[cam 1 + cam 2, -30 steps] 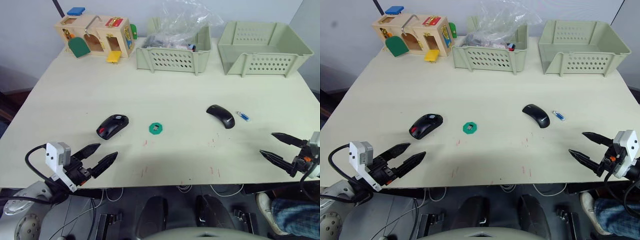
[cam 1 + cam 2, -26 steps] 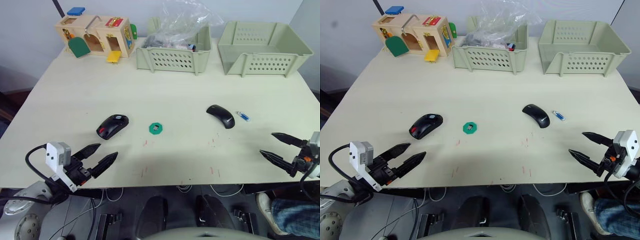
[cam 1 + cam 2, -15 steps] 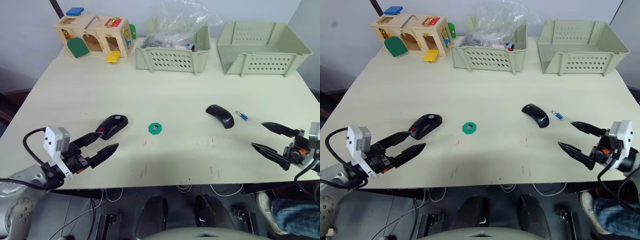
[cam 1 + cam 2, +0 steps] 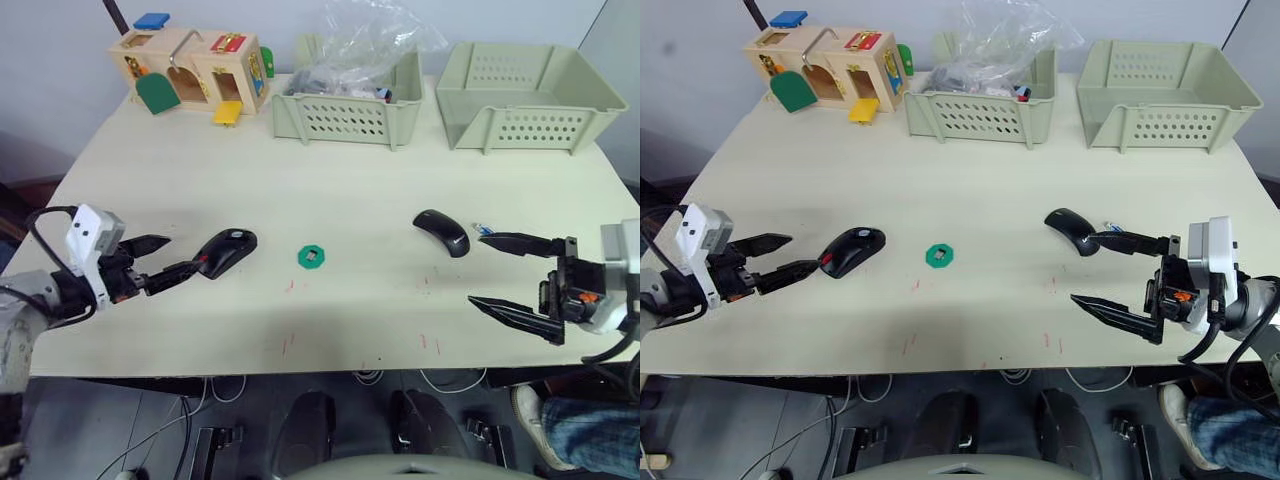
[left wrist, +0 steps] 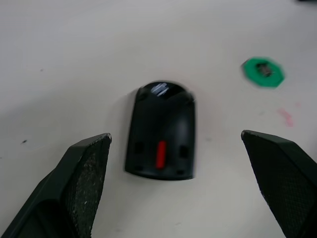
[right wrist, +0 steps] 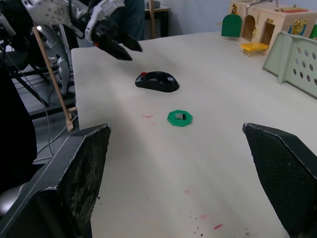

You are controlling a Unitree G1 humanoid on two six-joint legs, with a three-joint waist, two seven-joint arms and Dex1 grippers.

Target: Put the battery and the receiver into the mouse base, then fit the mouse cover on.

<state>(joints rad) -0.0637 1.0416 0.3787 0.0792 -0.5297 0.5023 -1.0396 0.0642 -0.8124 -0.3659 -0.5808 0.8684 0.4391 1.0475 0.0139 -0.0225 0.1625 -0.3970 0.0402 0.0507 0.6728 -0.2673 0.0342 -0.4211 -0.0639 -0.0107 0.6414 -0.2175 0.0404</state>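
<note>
Lying on the bench: all four things of the task, none of them held.
Mouse base (image 4: pixel 225 252): on the left half of the bench (image 4: pixel 340 190), its long axis diagonal, the red wheel end pointing toward the near left and the left gripper.
Left gripper (image 4: pixel 160 262): just left of the mouse base, fingers apart, one fingertip almost at the wheel end; I cannot tell if it touches.
Receiver (image 4: pixel 313 258): a tiny dark stub resting on a green octagonal disc (image 4: pixel 312 257), a little right of the mouse base.
Mouse cover (image 4: pixel 441 231): on the right half, long axis diagonal, from far left to near right.
Battery (image 4: pixel 482 230): just right of the mouse cover, partly hidden by the upper finger of the right gripper, so its direction is not clear.
Right gripper (image 4: pixel 478 270): near the right edge, fingers wide apart and pointing left, holding nothing.
Far edge: a wooden toy house (image 4: pixel 191 70), a basket with a plastic bag (image 4: pixel 347 105), and an open basket (image 4: pixel 520 85).
In the way: nothing stands between the mouse base and the disc.
</note>
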